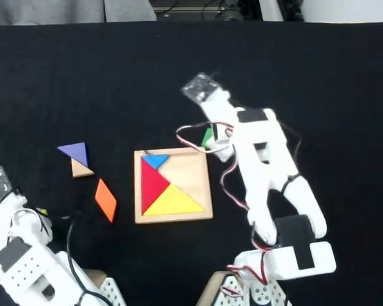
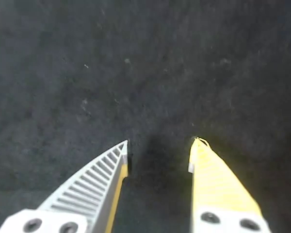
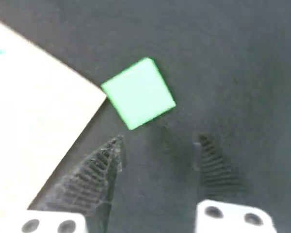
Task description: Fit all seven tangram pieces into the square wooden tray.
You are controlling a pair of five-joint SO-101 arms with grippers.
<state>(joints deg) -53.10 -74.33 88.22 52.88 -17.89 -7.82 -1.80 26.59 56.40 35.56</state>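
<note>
The square wooden tray (image 1: 198, 166) lies mid-table and holds a red triangle (image 1: 152, 183), a yellow triangle (image 1: 173, 203) and a small blue triangle (image 1: 156, 160). A green square (image 3: 138, 93) lies on the cloth just off the tray's corner (image 3: 63, 97); in the high view the green square (image 1: 207, 137) peeks out beside my right arm. My right gripper (image 3: 157, 143) hovers open a little short of it, nothing between its fingers. A purple triangle (image 1: 75, 152), a tan triangle (image 1: 82, 168) and an orange parallelogram (image 1: 106, 199) lie left of the tray. My left gripper (image 2: 158, 148) is open over bare cloth.
The table is covered in black cloth (image 1: 319, 83). My left arm (image 1: 19, 248) sits at the front left corner, and my right arm (image 1: 268, 185) stretches from the front edge up along the tray's right side.
</note>
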